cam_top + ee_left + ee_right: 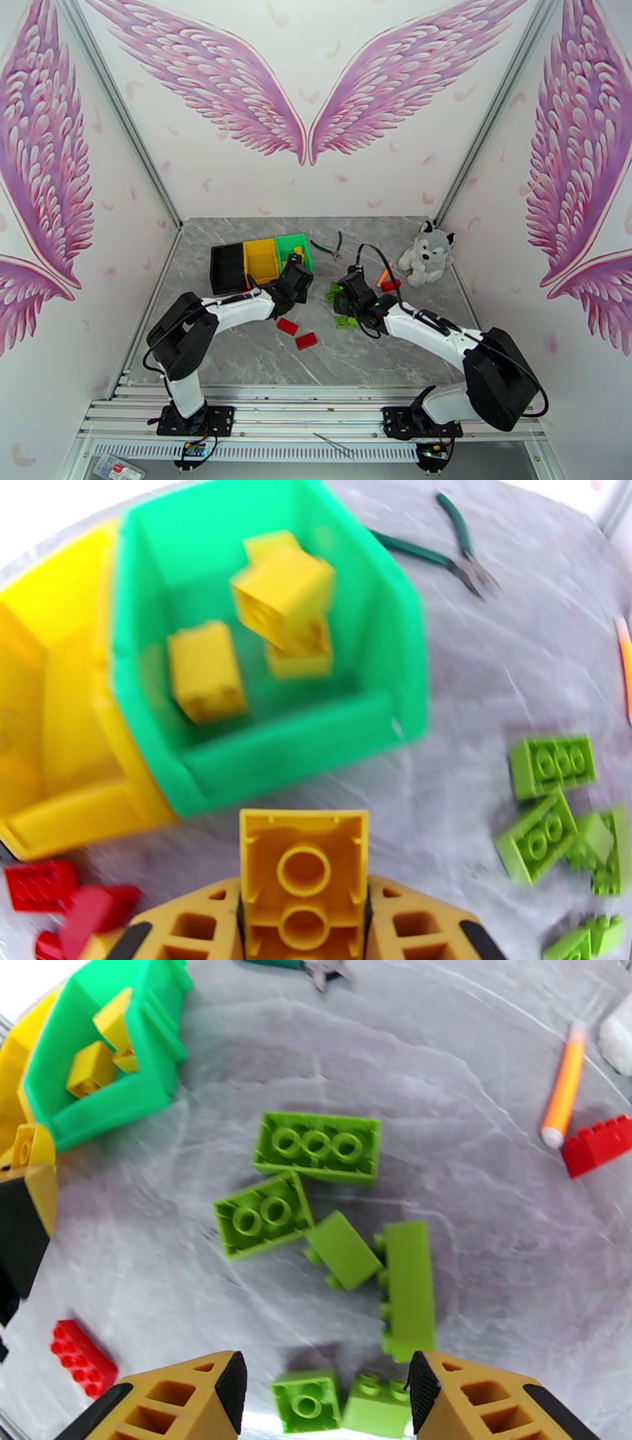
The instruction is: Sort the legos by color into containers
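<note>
Lime green legos (316, 1145) lie loose on the tabletop (490, 1260) under the right tool (324, 1394), its jaws apart. The left tool (304, 918) clamps a yellow lego (304, 847) just before the green bin (316, 744), which holds more yellow legos (205, 669).

Left tool (304, 910) in close, tan ribbed fingers (193, 926) clamped either side of a yellow plastic brick (304, 851), hollow underside facing up at us. Just beyond it, the green rectangular plastic bin (316, 744), and there are yellow bricks inside: one at the left (204, 672), one tilted and blurred (284, 590), one beneath that (304, 655). Pressed against its left wall, the yellow rectangular plastic bin (63, 717). Far right on the grey marbled desk (490, 661), green-handled metal pliers (442, 555). Near right, lime green bricks (553, 764) clustered, several touching. Near left corner, red bricks (39, 883). At the right edge, a thin orange stick (626, 665).
</note>
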Controlling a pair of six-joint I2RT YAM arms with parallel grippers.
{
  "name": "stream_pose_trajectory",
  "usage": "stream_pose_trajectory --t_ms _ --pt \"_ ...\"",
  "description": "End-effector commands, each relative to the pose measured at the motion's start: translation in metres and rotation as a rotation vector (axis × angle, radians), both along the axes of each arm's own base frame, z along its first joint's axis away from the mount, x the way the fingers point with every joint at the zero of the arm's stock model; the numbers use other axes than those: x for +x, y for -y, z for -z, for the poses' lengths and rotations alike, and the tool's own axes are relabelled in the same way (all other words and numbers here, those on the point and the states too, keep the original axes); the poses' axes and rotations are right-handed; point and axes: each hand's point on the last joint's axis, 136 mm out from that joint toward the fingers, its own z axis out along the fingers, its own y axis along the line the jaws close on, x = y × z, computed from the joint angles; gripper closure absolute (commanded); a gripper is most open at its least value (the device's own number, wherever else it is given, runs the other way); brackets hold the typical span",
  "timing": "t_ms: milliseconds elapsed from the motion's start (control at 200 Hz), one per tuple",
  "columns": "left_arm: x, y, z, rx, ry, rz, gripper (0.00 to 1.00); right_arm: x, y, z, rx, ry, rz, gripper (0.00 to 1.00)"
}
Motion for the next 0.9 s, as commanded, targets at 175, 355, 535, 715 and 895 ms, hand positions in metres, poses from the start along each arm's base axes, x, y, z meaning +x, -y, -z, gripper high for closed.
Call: stream_pose_trajectory --t_ms 175,355,535,715,895 --pt "0.076 0.002 -0.044 -0.012 0.099 -0.022 0.79 0.021 -0.027 -0.013 0.063 0.085 -0.089 0.36" --pt "0.111 -0.006 -0.047 -0.033 0.105 -0.039 0.52 0.017 -0.03 -0.015 0.065 0.061 -0.123 0.36" --pt "0.104 -0.003 -0.071 -0.054 0.15 -0.009 0.26 0.015 -0.037 -0.013 0.077 0.058 -0.167 0.36" --pt "0.075 -0.009 -0.095 -0.062 0.197 0.0 0.23 0.018 -0.049 -0.008 0.102 0.049 -0.202 0.38" --pt "0.037 -0.031 -0.086 -0.039 0.168 -0.009 0.28 0.017 -0.065 -0.01 0.12 0.061 -0.257 0.4"
